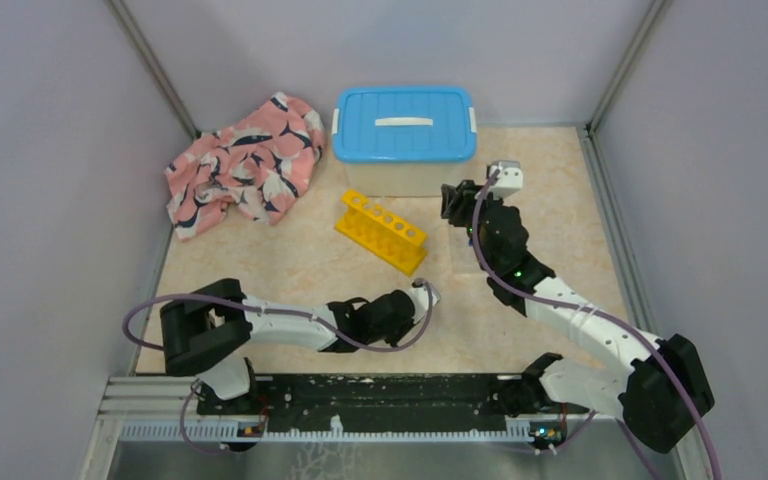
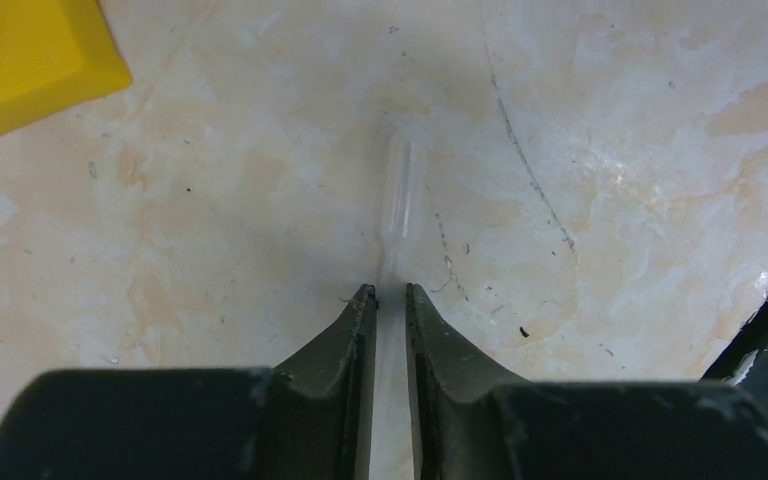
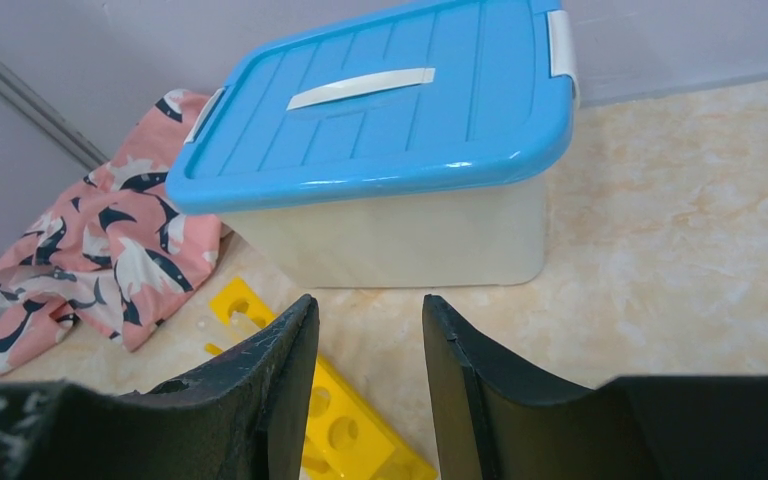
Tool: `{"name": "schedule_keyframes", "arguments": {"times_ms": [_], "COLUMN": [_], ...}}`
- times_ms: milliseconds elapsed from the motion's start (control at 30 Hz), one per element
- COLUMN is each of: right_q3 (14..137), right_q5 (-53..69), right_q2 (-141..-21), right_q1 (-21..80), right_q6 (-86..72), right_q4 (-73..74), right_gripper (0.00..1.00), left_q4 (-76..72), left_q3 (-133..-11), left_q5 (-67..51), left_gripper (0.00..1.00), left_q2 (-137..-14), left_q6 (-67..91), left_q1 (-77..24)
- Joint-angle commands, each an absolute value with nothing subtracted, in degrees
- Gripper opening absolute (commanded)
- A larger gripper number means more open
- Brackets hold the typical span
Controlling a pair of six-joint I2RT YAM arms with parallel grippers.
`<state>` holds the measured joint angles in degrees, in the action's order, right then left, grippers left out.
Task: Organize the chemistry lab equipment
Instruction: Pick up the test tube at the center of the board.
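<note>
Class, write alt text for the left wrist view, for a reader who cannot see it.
Two dark fingers of the left gripper stand close on either side of a thin clear tube lying on a beige marbled tabletop. A yellow rack's corner shows top left.

The left arm lay stretched low, its hand (image 2: 391,292) pinched narrow on a clear tube (image 2: 401,190). The right arm was raised, its hand (image 3: 370,305) parted and empty.

Far centre, the white bin (image 1: 405,130) and the yellow rack (image 1: 381,231) just nearer it block the middle; the cloth (image 1: 245,165) fills the far left corner. Bare bench (image 1: 250,262) lies left of the rack.
</note>
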<state>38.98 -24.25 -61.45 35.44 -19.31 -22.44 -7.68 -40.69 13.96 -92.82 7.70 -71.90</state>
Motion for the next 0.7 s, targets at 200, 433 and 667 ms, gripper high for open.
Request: {"name": "schedule_keyframes", "arguments": {"times_ms": [200, 433, 667], "right_q3": [38.87, 38.91, 40.31], "right_q5": [-24.97, -25.87, -25.94], "right_q2": [-58.51, -57.83, -57.23], "right_q1": [34.87, 34.8, 34.72], "right_q6": [-19.42, -19.16, -19.93], "right_q4": [-23.33, -22.68, -20.75], "right_gripper": [0.43, 0.43, 0.43], "left_q4": [-1.95, 0.57, 3.24], "left_q3": [-41.47, -42.87, -43.04], "left_q5": [6.17, 11.38, 23.55], "left_gripper": [0.04, 0.0, 0.0], "left_q2": [-99.07, -96.92, -88.09], "left_q6": [7.2, 8.74, 10.76], "left_q1": [-72.3, -72.33, -72.33]}}
